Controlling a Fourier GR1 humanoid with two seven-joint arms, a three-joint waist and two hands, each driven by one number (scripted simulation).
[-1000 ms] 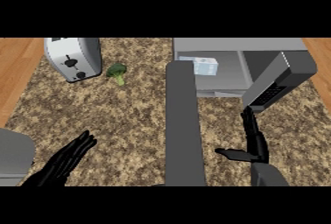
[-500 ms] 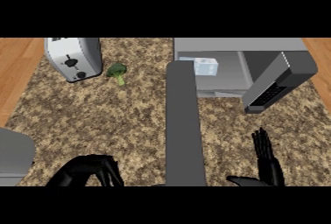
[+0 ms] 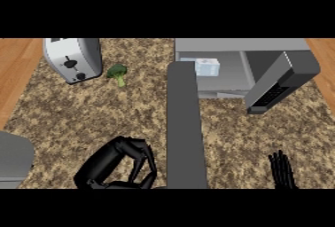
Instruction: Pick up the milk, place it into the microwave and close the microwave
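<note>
The milk [image 3: 207, 66], a small pale blue-white carton, stands inside the microwave [image 3: 242, 45] at the left of its cavity. The microwave's door [image 3: 186, 128] stands open, a long grey slab reaching from the cavity's left side down to the view's lower edge. My left hand [image 3: 121, 164] is low on the counter, left of the door, with its fingers curled and nothing in them. My right hand [image 3: 282, 170] shows at the lower right edge, fingers straight and pointing up, well below the microwave. Neither hand touches the milk or the door.
A silver toaster [image 3: 73, 60] stands at the back left with a piece of broccoli [image 3: 118, 73] beside it. The microwave's dark control panel [image 3: 274, 91] juts out at the right. A grey block [image 3: 14, 159] sits at the lower left edge. Wood shows beyond the counter's sides.
My left hand has gone from stretched flat to curled and shifted right toward the door. My right hand has sunk toward the lower right edge. The milk and the door have not moved.
</note>
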